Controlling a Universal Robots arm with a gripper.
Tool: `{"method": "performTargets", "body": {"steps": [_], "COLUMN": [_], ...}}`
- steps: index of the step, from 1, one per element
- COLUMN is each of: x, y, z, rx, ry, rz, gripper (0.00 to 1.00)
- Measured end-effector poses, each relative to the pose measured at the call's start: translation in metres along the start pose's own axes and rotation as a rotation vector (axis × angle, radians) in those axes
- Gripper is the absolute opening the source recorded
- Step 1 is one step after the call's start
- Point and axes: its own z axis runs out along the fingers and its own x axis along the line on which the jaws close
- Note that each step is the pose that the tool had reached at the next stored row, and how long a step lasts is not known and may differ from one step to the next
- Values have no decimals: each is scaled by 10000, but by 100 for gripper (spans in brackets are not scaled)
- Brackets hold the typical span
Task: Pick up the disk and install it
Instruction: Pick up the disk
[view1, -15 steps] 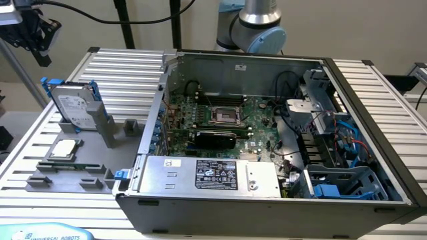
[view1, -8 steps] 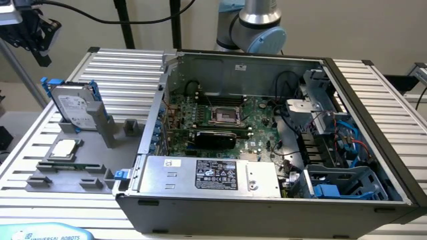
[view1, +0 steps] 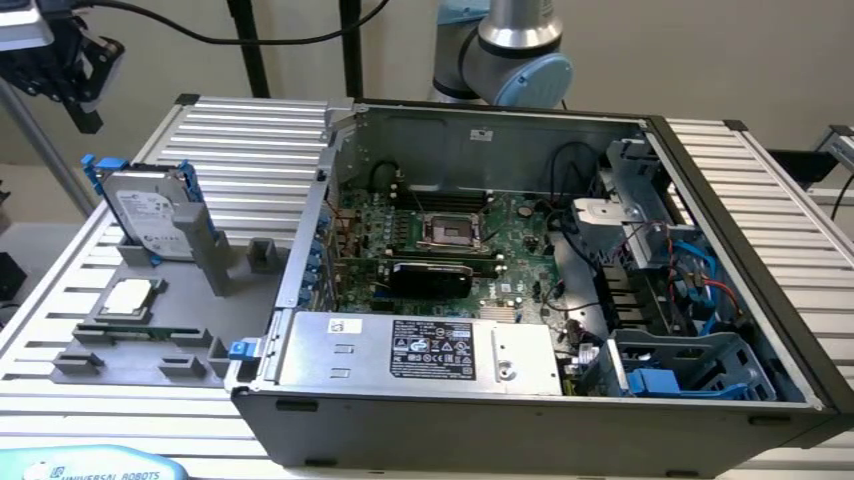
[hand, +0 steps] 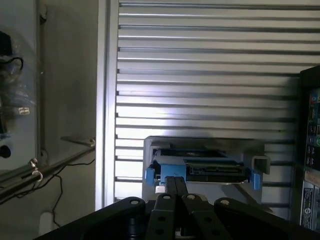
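Far left of the exterior view, high up: the end effector hung above the slatted tabletop, well apart from everything lying on it. In the wrist view I saw its two fingers pressed flat together, narrow, with nothing between them.

Next to the right: the disk stood on edge, leaning a little, in a grey holder on the tabletop. Its white label faced the exterior camera and the blue carrier frame showed along its edges. In the wrist view I saw the disk edge-on past the fingertips, not touched, with a blue tab at each end.

On the same holder, nearer the exterior camera, a small square silver processor chip lay flat.

Right of the holder, just beside it: the open computer case. Inside it I noted the green motherboard towards the back and the grey power-supply box with its black label along the near wall.

Behind the case stood the arm's base joint.

Far right inside the case, at the near corner: a blue drive cage, with red and blue cables running just beyond it.
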Motion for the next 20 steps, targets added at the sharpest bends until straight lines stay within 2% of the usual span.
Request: {"method": "performTargets", "body": {"steps": [7,20], "x": [-3,-3], "y": [0,-1], "z": [2,16], "rx": [18,62], "ry": [17,-20], "rz": [-1109,-3281], "gripper": [11,11]}}
